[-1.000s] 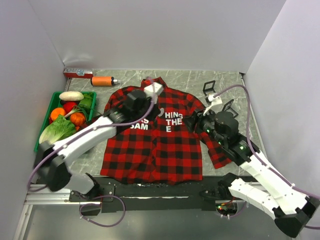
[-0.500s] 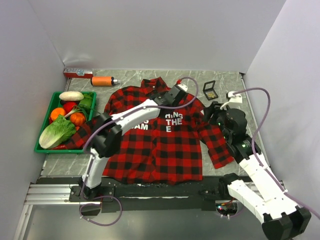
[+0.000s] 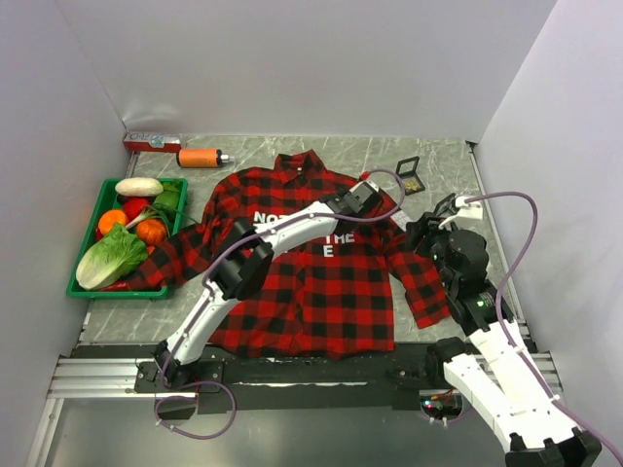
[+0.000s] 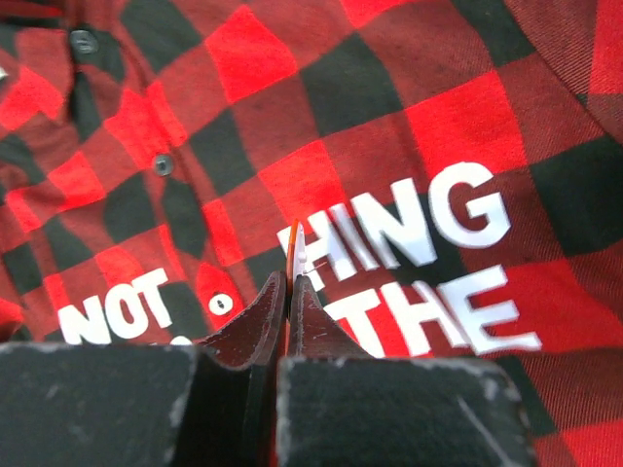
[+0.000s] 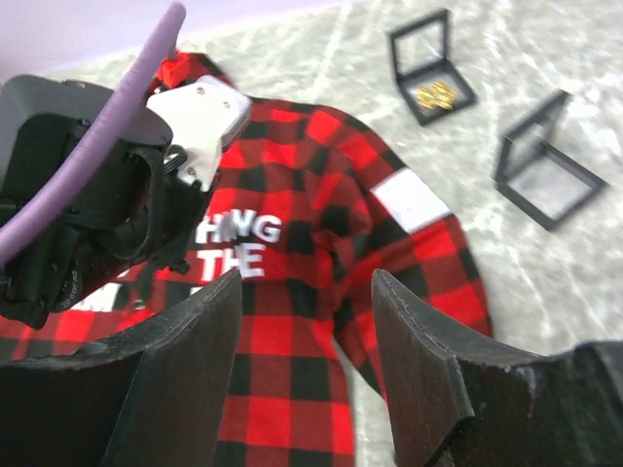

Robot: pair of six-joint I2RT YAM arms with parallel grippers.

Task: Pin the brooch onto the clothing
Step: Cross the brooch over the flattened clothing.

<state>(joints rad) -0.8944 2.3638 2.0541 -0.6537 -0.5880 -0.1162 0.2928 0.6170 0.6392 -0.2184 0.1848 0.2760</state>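
The gold brooch [image 5: 435,94] lies in its open box [image 5: 403,76] on the worktop [image 3: 448,156], just off the shoulder of the shirt [image 3: 321,292], ahead of the right end effector [image 5: 307,282], whose fingers are apart, while the left end effector [image 4: 290,280], pressed together over the lettering [image 4: 419,253], has swung rightward to about as near.

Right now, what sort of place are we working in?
Likely a robot test cell: plain pale walls box in a marble-look tabletop holding a plaid shirt and a crate of vegetables.
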